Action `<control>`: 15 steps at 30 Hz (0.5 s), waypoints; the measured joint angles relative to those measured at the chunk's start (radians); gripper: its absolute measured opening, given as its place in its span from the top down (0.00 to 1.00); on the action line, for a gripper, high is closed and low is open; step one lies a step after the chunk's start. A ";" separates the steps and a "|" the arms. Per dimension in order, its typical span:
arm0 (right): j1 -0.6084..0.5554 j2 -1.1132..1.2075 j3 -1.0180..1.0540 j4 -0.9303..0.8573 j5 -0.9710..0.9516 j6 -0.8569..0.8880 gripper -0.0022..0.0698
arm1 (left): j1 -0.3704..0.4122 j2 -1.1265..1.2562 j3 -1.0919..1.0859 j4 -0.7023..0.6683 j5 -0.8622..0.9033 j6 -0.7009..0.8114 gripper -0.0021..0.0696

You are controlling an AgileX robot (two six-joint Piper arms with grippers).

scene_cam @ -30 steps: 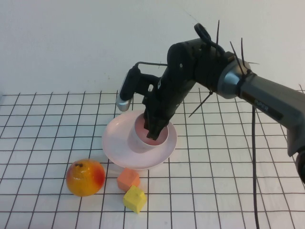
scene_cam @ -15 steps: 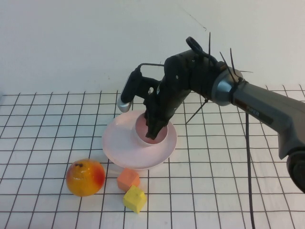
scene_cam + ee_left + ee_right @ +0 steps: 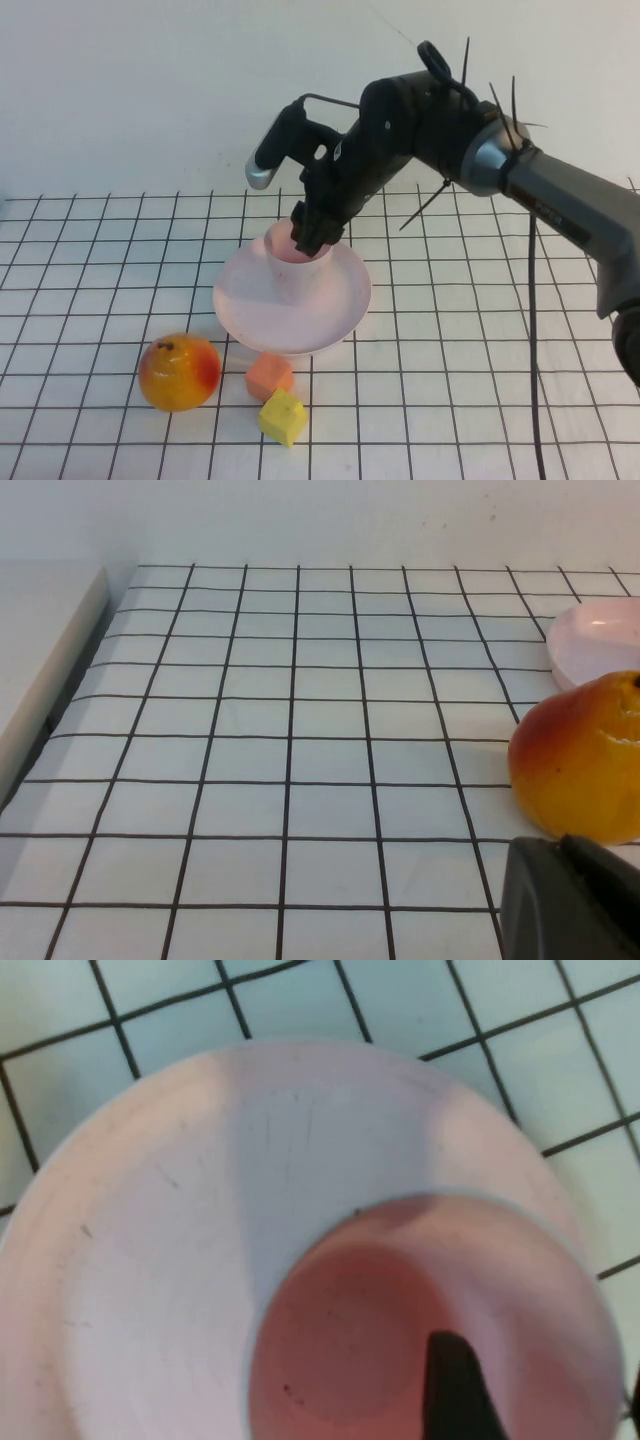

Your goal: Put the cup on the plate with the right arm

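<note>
— What does the right arm (image 3: 560, 205) look like?
— Black jointed housings, a silver-grey cylindrical joint, then a dark grey link. Black cable ties bristle from it, and a thin black cable hangs below.
— And its right pincer (image 3: 308, 232)?
— Dark, blocky, with a silver-tipped black module beside it.
— The left pincer (image 3: 572, 900)?
— Only a dark, matte corner shows.

A close look straight down into the cup (image 3: 420, 1330) is being given; its round rim and reddish-pink inside are being shown. The cup is standing upright on the pale pink plate (image 3: 150, 1250), over a white black-gridded surface (image 3: 60, 1070). One dark fingertip (image 3: 455, 1385) is being seen over the cup's mouth.
</note>
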 joint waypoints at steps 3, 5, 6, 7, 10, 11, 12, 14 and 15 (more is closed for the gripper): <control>0.000 -0.036 -0.024 -0.038 0.026 0.000 0.47 | 0.000 0.000 0.000 0.000 0.000 0.000 0.97; -0.001 -0.084 -0.034 -0.079 0.048 0.000 0.48 | 0.000 0.000 0.000 0.000 0.000 0.000 0.97; -0.001 -0.109 -0.034 -0.099 0.064 -0.002 0.49 | 0.000 0.000 0.000 0.000 0.000 0.000 0.97; -0.002 -0.143 -0.034 -0.121 0.082 -0.002 0.51 | 0.000 0.000 0.000 0.000 0.000 0.000 0.97; -0.002 -0.252 -0.036 -0.188 0.143 -0.002 0.64 | 0.000 0.000 0.000 0.000 0.000 0.000 0.97; -0.005 -0.294 -0.038 -0.210 0.167 -0.002 0.70 | 0.000 0.000 0.000 0.000 0.000 0.000 0.97; -0.005 -0.337 -0.039 -0.229 0.187 0.000 0.76 | 0.000 0.000 0.000 0.000 0.000 0.000 0.97; -0.005 -0.423 -0.042 -0.281 0.239 0.017 0.88 | 0.000 0.000 0.000 0.000 0.000 0.000 0.97; -0.005 -0.459 -0.044 -0.304 0.265 0.030 0.90 | 0.000 0.000 0.000 0.000 0.000 0.005 0.97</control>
